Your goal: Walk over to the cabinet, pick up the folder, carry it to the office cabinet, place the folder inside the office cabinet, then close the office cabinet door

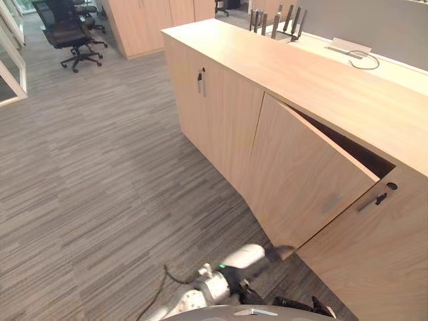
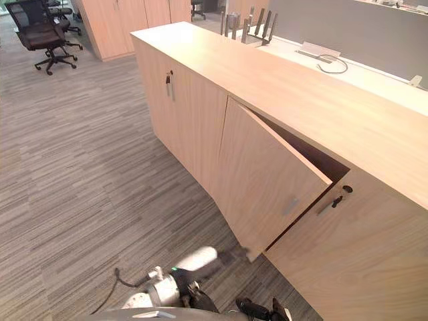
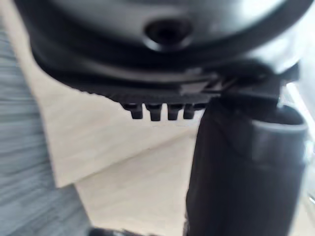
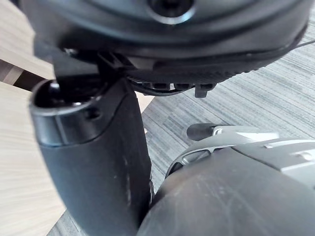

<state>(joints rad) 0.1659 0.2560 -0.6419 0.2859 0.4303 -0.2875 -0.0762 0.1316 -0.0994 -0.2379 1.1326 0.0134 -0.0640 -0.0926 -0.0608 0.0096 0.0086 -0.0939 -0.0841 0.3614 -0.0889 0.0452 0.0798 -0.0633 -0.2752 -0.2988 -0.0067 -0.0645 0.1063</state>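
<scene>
The office cabinet is a long, low, light-wood unit running along the right. One of its doors stands ajar, hinged on its left side, with a dark gap showing behind its upper edge. My left hand is at the door's lower free corner, its fingers straight and close to the wood panel. My right hand hangs low beside my body, near the cabinet's base, relaxed and holding nothing, its thumb standing out over the carpet.
A key sticks out of the neighbouring door's lock on the right. A dark file rack and a cable lie on the white desk behind the cabinet. An office chair and tall cupboards stand far back. Grey carpet spreads to the left.
</scene>
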